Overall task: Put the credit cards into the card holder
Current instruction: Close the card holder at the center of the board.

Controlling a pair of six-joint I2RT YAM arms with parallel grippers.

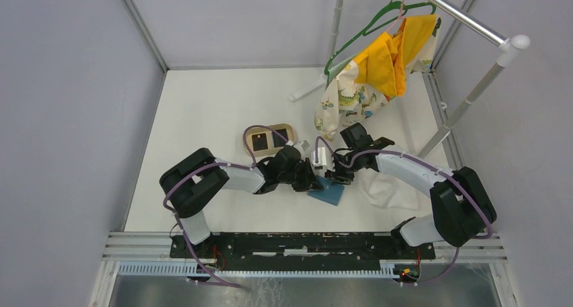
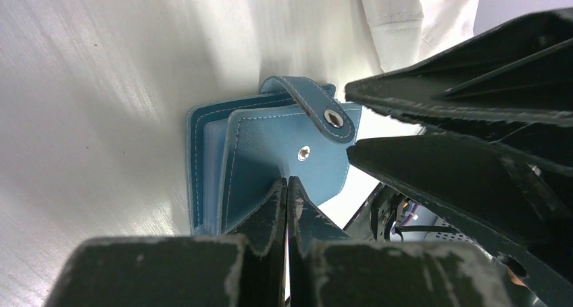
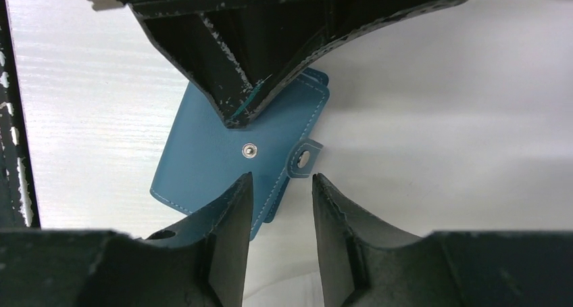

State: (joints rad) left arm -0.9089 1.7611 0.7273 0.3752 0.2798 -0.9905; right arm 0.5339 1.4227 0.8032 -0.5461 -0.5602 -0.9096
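Observation:
The blue card holder (image 1: 330, 193) lies on the white table between both arms. Its snap strap (image 2: 329, 115) is undone and its front cover (image 2: 267, 151) lies closed. My left gripper (image 2: 287, 184) is shut, its tips resting on the face of that cover; in the right wrist view a sliver of blue shows between the left gripper's (image 3: 236, 120) fingers. My right gripper (image 3: 280, 178) is open and holds nothing, and the loose strap (image 3: 304, 159) sits just ahead of its tips. Two dark credit cards (image 1: 259, 143) lie in the tan tray (image 1: 270, 127) behind the left arm.
A white cloth (image 1: 390, 191) lies under the right arm, to the right of the card holder. A clothes rack (image 1: 473, 94) at the back right carries a green hanger and a yellow and patterned garment (image 1: 388, 60). Grey walls enclose the table.

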